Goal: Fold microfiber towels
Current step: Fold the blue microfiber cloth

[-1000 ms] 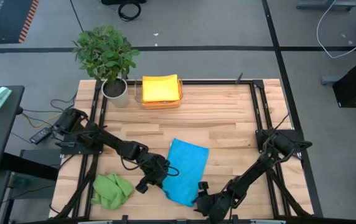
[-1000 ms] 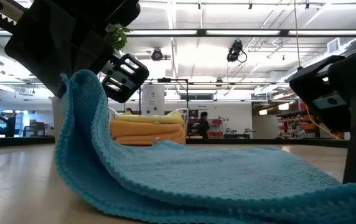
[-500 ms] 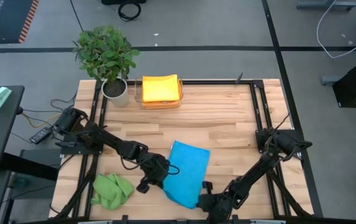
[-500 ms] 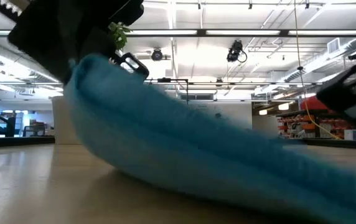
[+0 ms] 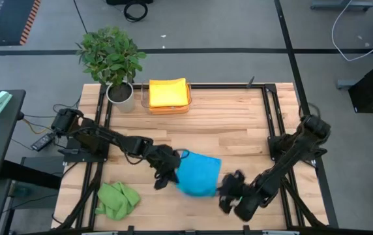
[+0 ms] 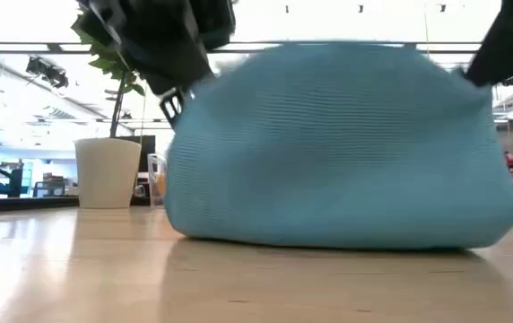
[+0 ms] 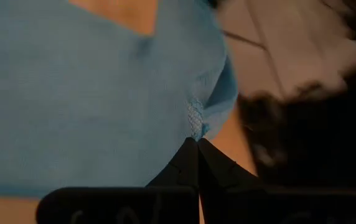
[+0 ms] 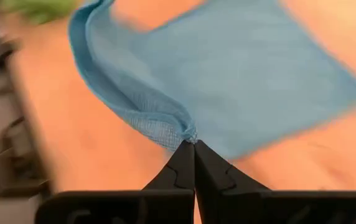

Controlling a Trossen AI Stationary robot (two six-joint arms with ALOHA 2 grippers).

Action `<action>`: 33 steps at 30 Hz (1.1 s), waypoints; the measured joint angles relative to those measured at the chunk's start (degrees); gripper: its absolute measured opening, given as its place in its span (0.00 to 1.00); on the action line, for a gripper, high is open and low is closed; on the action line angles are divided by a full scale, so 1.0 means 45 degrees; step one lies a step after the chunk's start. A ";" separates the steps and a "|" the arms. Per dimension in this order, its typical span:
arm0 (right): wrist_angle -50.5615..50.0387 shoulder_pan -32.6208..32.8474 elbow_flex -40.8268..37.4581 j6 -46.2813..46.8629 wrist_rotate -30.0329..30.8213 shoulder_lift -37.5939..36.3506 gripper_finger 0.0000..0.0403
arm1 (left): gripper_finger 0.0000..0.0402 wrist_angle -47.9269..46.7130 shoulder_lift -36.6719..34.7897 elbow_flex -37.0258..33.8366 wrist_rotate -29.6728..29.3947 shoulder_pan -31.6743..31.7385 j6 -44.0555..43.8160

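free: bare wooden tabletop across the middle and right, back to the rim | blocked: raised blue microfiber towel at front centre | front left: crumpled green microfiber towel | back left: potted green plant, beside it stacked yellow and orange towels

No readable text, label, brand, number or sign is showing in any view.
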 joint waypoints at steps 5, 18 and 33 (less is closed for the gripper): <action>-0.2614 -0.0567 -0.1216 0.2745 -0.0028 -0.1238 0.01 | 0.00 -0.0515 0.0143 -0.0001 -0.2437 0.1012 -0.0205; 0.0870 -0.3683 -0.4005 0.0126 -0.0846 -0.1715 0.01 | 0.00 -0.0748 0.1318 -0.0012 -0.3989 0.1890 0.0027; 0.0921 -0.5333 -0.4000 -0.1723 -0.1072 -0.1720 0.01 | 0.00 -0.0999 0.1318 -0.0015 -0.5896 0.2423 -0.0020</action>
